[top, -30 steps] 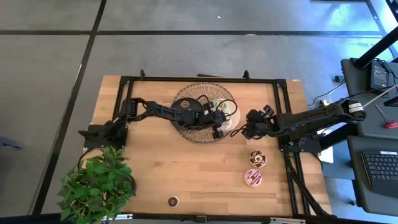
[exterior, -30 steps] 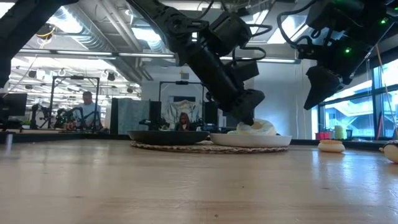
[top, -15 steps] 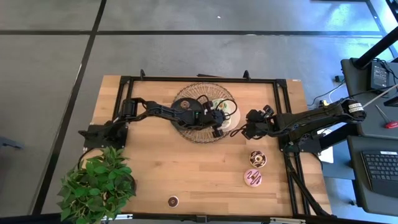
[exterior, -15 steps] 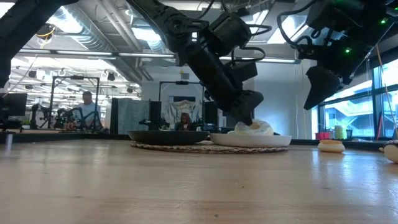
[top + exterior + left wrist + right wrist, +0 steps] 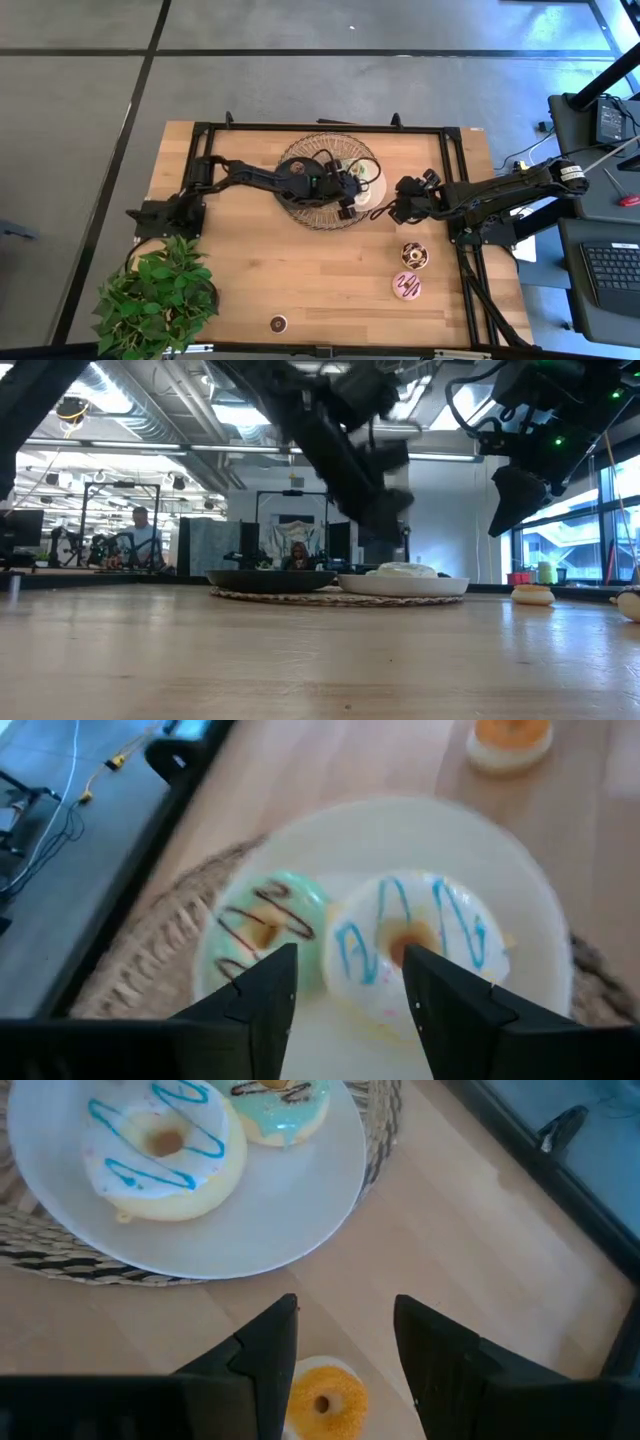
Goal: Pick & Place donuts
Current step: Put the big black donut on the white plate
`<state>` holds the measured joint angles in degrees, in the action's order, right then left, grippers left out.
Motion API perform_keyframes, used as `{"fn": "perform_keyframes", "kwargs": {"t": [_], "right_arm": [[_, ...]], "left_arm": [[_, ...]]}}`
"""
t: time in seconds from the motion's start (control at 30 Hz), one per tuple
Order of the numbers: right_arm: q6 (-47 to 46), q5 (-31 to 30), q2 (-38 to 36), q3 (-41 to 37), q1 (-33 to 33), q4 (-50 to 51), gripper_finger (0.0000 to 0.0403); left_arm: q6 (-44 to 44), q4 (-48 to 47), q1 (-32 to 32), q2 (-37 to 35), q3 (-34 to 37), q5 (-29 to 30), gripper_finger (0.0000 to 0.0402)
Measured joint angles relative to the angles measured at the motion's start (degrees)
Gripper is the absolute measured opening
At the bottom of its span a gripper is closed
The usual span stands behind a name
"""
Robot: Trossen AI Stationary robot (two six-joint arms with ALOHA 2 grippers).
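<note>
Left gripper: the left gripper (image 5: pixel 340 995) hangs just above the white plate (image 5: pixel 535 920), jaws apart and holding nothing.
Directly beneath it: the cream donut with blue icing lines (image 5: pixel 410 945) lies on the plate, touching the green donut with chocolate drizzle (image 5: pixel 265 920).
Step in hand: judged as a placing step at its release; the cream donut rests free of the fingers.
Next move: it calls for a lift clear of the plate, then a reach to a donut not yet placed.
Right gripper: the right gripper (image 5: pixel 340 1345) hovers over the orange mini donut (image 5: pixel 325 1402), just beside the plate's rim, jaws spread and empty.
Farther out: the chocolate-sprinkled donut (image 5: pixel 414 255) and pink-striped donut (image 5: pixel 406 286) lie on bare table near the right arm; a brown mini donut (image 5: pixel 278 323) lies well apart, near the potted plant (image 5: pixel 155 295).
In the way: the woven mat (image 5: pixel 300 205) and black plate (image 5: pixel 270 579) crowd the left gripper; both arms work close together.
</note>
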<state>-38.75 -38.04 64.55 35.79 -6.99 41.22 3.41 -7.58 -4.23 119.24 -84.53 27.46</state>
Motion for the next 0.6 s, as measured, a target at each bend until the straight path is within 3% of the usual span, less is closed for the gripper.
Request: {"fn": "perform_keyframes", "kwargs": {"t": [0.17, 0.3, 0.47, 0.6], "right_arm": [[4.5, 11.8, 0.0, 0.0, -0.1, -4.2, 0.0170], [7.7, 20.3, 0.0, 0.0, -2.2, -4.3, 0.0170], [5.0, 22.7, 0.0, 0.5, -6.9, -3.0, 0.0170], [-4.5, 22.9, 0.0, 3.7, -11.0, 3.5, 0.0170]], "left_arm": [[-2.0, -7.1, -0.2, -7.8, 0.5, -2.7, 0.0180], [-0.4, -0.7, -0.2, -14.4, 7.7, -11.4, 0.0178], [-4.0, 12.5, -0.4, -23.7, 23.8, -14.5, 0.0180], [-7.7, 20.7, -0.3, -31.3, 34.5, -15.3, 0.0178]]}}
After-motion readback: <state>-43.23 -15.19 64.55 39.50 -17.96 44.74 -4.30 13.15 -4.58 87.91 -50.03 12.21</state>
